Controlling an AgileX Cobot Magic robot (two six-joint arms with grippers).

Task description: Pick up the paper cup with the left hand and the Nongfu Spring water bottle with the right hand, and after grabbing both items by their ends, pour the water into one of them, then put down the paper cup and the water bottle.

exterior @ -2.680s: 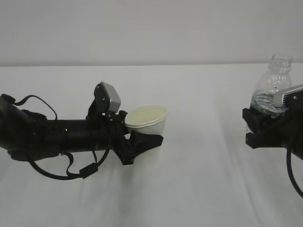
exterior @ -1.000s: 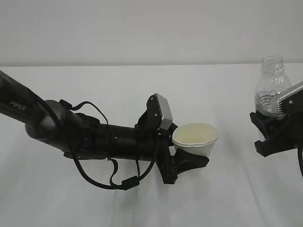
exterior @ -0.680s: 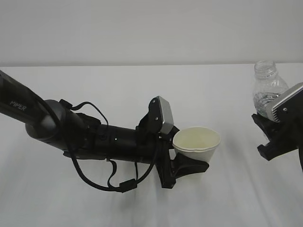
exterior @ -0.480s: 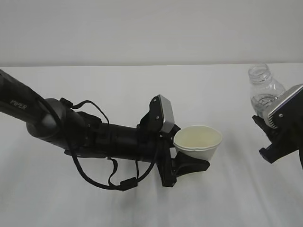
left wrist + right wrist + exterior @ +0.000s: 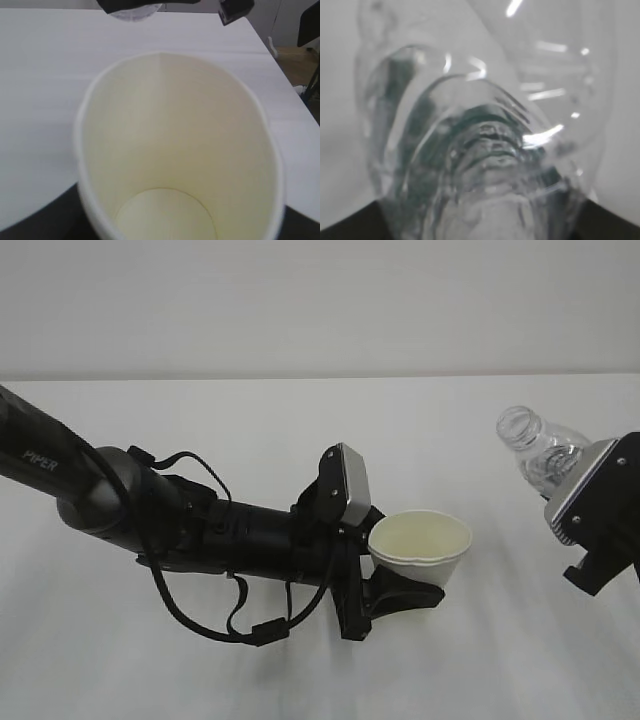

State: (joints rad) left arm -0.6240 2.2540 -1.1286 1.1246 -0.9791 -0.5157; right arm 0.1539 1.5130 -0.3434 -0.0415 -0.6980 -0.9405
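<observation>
- Two things are held above the white table [image 5: 300, 420], well apart from each other — the paper cup [image 5: 420, 548] near the middle and the Nongfu Spring water bottle [image 5: 541, 450] at the right edge.
- The cup is small, white and tapered, with a rolled rim and a pale yellowish inside; it stands upright, mouth up. The left wrist view looks straight down into it, and its round bottom looks dry.
- The left hand's pincer [image 5: 398, 592] is clamped around the cup's lower part, black fingers on either side near the base, a grey box on the wrist just behind.
- The bottle is clear, ribbed plastic with no cap, tilted so its open neck points up and left, toward the cup. Dark green shows through its body in the right wrist view.
- The right hand's pincer [image 5: 588, 540] grips the bottle's lower end; its fingertips are hidden behind its grey box.
- No stream shows at the bottle's mouth.
</observation>
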